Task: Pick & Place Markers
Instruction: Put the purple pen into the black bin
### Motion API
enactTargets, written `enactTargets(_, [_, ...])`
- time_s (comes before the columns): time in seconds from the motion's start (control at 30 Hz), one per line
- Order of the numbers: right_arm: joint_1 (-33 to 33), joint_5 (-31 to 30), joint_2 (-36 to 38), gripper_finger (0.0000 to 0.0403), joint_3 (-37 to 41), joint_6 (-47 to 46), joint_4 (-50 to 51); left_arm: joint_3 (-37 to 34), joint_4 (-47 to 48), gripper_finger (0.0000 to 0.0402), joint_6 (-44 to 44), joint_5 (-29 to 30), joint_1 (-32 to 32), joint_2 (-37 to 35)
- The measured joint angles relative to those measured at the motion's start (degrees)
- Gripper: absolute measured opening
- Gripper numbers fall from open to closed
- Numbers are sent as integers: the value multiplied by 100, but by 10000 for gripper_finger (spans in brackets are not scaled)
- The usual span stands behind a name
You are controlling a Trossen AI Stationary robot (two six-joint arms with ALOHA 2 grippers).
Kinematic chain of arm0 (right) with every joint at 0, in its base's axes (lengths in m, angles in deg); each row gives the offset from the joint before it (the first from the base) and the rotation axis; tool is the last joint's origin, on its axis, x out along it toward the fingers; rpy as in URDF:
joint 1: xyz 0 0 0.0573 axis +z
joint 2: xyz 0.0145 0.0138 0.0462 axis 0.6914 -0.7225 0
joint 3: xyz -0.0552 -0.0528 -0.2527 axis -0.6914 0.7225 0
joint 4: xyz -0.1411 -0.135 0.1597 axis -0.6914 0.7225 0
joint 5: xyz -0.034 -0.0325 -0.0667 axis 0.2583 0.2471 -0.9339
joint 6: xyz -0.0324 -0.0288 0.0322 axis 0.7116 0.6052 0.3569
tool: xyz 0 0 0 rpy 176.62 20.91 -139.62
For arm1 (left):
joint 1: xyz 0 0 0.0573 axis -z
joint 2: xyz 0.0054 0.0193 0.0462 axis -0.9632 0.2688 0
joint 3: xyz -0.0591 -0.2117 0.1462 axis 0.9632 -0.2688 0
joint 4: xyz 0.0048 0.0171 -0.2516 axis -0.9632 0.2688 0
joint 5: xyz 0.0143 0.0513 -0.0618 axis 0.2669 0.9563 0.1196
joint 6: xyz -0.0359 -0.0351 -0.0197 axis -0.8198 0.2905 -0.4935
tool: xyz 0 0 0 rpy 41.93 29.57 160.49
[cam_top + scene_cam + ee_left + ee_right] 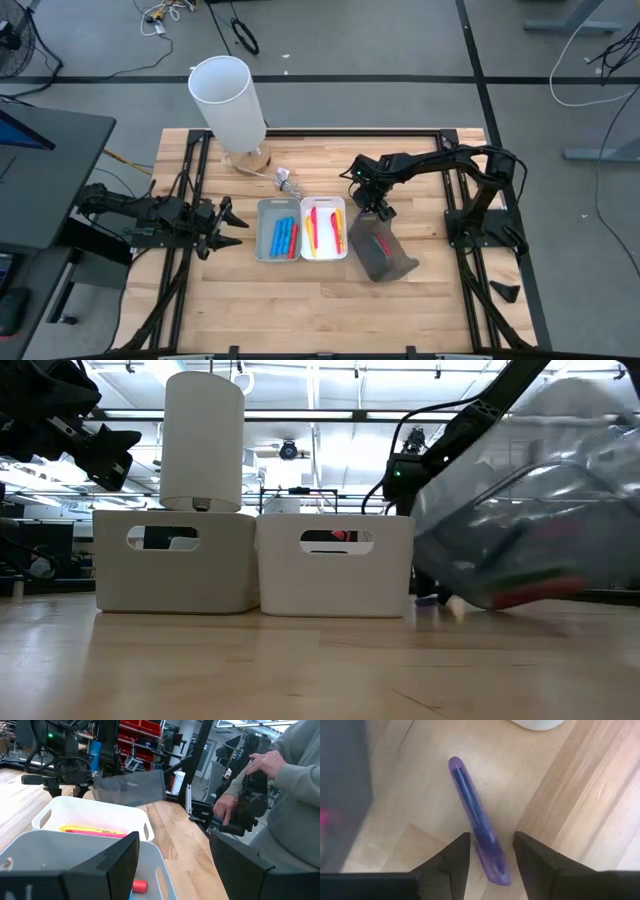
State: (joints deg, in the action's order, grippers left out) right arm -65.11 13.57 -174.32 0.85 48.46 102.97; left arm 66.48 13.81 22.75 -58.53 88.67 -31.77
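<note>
Right wrist view: the right gripper point(490, 850) hovers with fingers apart astride a purple marker point(475, 817) lying on the surface at the white tray's point(324, 252) three o'clock — lower squarely, then close. Left gripper point(225, 228) waits, spread wide.

The near end of the purple marker point(479, 825) is visible between the right gripper's fingers point(455, 865), touching neither. In the low view the clear bin point(530, 510) is blurred and cut off by the edge. The person point(295, 785) is cut off in the left wrist view.
</note>
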Motion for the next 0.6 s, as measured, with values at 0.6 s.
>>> enactTargets(0.6, [-4, 0, 2, 119, 2, 70, 63, 0, 1, 248, -1, -1, 1, 0])
